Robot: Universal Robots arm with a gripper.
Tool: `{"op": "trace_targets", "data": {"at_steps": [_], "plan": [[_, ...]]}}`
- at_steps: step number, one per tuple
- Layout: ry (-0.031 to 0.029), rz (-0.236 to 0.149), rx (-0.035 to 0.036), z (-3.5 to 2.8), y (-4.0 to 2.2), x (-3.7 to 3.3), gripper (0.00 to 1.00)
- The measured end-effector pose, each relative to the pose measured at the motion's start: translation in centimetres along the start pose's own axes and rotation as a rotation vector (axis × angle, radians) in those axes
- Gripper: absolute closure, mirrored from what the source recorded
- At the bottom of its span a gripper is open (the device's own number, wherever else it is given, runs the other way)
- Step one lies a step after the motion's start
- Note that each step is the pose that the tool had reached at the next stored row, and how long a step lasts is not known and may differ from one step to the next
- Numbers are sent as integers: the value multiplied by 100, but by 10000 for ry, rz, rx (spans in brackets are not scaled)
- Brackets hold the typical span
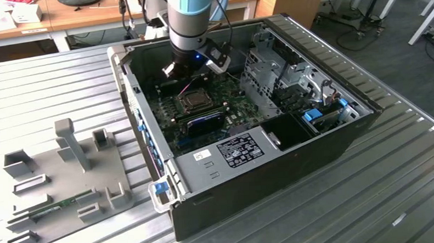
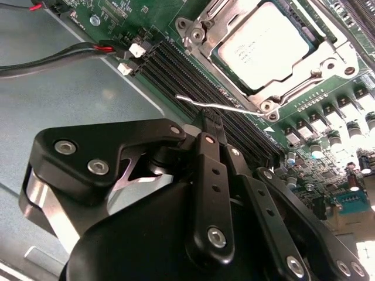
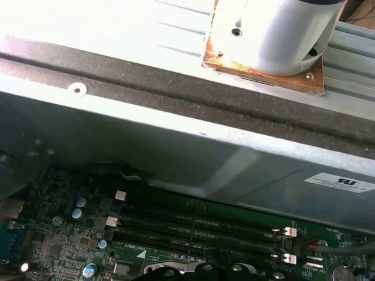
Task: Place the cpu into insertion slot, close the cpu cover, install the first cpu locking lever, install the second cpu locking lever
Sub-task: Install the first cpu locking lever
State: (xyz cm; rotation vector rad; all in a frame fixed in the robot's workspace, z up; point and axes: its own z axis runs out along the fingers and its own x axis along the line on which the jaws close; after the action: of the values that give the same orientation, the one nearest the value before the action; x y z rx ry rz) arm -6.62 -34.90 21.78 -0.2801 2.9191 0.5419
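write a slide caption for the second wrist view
Gripper over the memory slots; cpu seated under the closed cpu cover, one thin lever sticking out free.

Light-blue and grey arm [image 1: 191, 15] with black linkage tool [image 2: 212, 126], silver screws.

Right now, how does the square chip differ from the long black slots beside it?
The chip is square with a pale grey metal top; the slots are long, narrow and black. There is one chip, while the slots run side by side in several rows. The chip sits inside a silvery metal frame; the slots have no such frame. Both sit on the green circuit board.
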Motion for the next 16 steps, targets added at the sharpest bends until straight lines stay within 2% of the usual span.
{"op": "trace_targets", "data": {"at_steps": [8,16], "plan": [[-1,2,1,-13,-34,7,90],[-1,0,0,22,-48,10,90]]}}
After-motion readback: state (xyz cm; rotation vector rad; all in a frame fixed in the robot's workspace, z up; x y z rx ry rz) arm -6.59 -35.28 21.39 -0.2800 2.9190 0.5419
